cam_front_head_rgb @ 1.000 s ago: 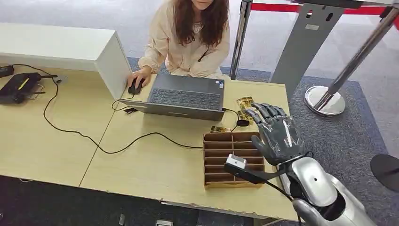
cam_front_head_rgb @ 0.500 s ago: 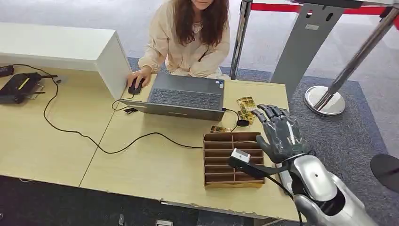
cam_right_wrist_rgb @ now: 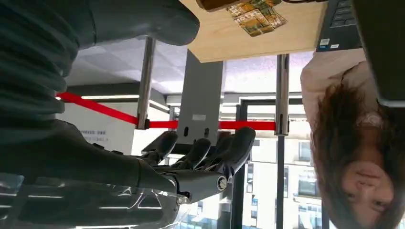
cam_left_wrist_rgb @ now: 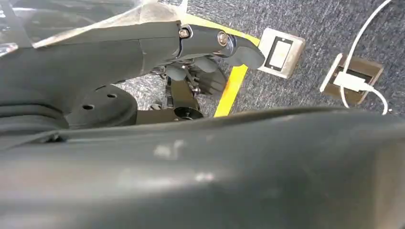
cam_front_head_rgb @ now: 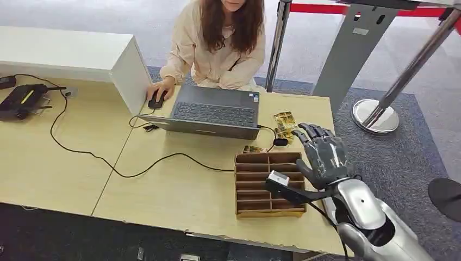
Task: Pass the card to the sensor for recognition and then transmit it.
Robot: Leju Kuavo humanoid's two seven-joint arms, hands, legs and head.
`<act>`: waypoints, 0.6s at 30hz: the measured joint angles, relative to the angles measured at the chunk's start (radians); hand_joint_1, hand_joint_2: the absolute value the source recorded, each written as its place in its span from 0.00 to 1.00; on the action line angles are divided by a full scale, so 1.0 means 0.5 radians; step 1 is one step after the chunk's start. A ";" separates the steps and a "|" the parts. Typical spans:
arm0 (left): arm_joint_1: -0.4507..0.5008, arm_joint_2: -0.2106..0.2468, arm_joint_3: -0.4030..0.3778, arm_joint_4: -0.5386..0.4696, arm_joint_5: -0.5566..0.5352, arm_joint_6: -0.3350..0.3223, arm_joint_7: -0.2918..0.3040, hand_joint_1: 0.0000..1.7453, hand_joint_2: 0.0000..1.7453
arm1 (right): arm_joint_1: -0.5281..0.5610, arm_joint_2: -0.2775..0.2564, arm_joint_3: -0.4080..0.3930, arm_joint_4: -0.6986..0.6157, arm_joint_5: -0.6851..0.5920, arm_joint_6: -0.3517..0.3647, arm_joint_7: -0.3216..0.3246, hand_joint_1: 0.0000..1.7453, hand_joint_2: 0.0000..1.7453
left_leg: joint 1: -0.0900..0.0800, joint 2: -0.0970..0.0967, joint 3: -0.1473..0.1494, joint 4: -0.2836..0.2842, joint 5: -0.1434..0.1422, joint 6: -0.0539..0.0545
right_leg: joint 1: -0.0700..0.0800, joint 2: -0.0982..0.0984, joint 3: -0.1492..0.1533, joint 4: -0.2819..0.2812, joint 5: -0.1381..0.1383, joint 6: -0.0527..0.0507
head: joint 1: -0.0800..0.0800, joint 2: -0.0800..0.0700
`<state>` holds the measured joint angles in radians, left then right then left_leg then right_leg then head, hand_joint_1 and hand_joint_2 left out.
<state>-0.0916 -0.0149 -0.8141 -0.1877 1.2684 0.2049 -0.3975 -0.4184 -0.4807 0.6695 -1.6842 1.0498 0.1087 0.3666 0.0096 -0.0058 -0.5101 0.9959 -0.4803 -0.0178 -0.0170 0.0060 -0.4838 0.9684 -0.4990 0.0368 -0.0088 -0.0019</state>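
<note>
Overhead, right hand [cam_front_head_rgb: 324, 155] hovers beside cards [cam_front_head_rgb: 284, 126].

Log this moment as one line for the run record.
right hand: open, empty, above table's right edge | cards: on table, untouched | organizer: beside hand | left hand: hanging, empty | person: at laptop

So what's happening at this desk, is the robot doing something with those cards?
The robot's right hand hovers open and empty at the desk's right end, beside a brown slotted cardboard organizer and just short of a few gold-patterned cards lying flat on the desk. No card has been picked up yet. Across the desk a person works at a laptop, one hand on a mouse. The left hand hangs low over the carpeted floor, holding nothing.
</note>
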 joint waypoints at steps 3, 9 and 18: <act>0.000 0.000 0.000 0.000 -0.001 0.003 0.000 0.00 0.00 | 0.001 0.004 0.000 0.021 -0.008 -0.012 0.000 0.31 1.00 | 0.000 0.000 0.000 0.000 0.000 0.000 | 0.000 0.000 0.000 0.000 0.000 0.000 | 0.000 0.000; 0.000 -0.001 0.000 0.000 -0.002 0.003 0.000 0.00 0.00 | 0.006 0.016 0.000 0.056 -0.010 -0.020 -0.001 0.32 1.00 | 0.000 0.000 0.000 0.000 0.000 0.000 | 0.000 0.000 0.000 0.000 0.000 0.000 | 0.000 0.000; 0.000 -0.002 -0.001 0.000 -0.006 0.006 0.000 0.00 0.00 | 0.025 0.045 0.005 0.101 0.002 -0.025 -0.027 0.33 1.00 | 0.000 0.000 0.000 0.000 0.000 0.000 | 0.000 0.000 0.000 0.000 0.000 0.000 | 0.000 0.000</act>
<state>-0.0917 -0.0156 -0.8144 -0.1877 1.2654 0.2079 -0.3975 -0.4057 -0.4582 0.6722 -1.6339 1.0506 0.0961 0.3529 0.0096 -0.0058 -0.5101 0.9958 -0.4803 -0.0178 -0.0170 0.0060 -0.4839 0.9684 -0.4990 0.0368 -0.0088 -0.0019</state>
